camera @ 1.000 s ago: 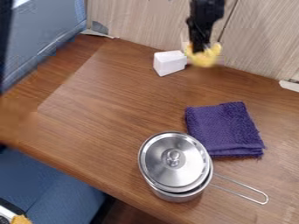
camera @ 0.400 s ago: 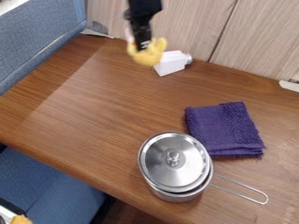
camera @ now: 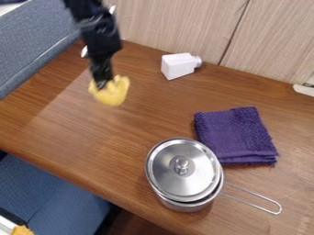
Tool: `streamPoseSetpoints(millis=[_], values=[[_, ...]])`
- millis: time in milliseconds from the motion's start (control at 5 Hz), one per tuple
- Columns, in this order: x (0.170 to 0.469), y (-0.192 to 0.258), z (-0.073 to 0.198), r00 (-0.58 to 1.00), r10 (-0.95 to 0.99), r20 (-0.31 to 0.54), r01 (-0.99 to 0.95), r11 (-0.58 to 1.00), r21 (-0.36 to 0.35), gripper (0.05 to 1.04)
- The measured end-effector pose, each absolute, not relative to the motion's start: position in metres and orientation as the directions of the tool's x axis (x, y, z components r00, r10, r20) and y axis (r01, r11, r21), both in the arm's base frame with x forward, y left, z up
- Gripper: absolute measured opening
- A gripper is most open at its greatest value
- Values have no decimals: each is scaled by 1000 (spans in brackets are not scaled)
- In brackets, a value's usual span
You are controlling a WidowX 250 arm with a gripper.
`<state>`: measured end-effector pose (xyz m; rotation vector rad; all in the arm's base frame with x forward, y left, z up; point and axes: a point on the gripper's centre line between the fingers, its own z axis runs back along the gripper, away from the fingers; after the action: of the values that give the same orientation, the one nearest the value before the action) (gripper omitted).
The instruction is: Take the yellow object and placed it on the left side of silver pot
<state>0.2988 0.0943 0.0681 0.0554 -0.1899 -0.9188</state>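
the yellow object hangs over the table; the shiny silver pot stands upright on it, lidded.

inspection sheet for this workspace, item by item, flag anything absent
surface: brown wood-grain table
job's things: yellow object held in the gripper, above the table; silver pot near the front edge, lid on, wire handle pointing right
clutter: folded purple towel next to the pot; white bottle on its side near the wall
gripper: black gripper at upper left, on the yellow object
cables: nothing seen
surroundings: wood-grain wall panels behind, blue upholstery at left
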Motion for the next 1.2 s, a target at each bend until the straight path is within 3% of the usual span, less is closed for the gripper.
streamPoseSetpoints(millis=[600, 800, 1200], values=[[273, 106, 17, 490, -870, 52, 863, 492, 115, 246], [275, 106, 10, 483, -874, 50, 869, 486, 97, 306], [276, 102, 18, 497, -851, 171, 854, 515, 81, 899]])
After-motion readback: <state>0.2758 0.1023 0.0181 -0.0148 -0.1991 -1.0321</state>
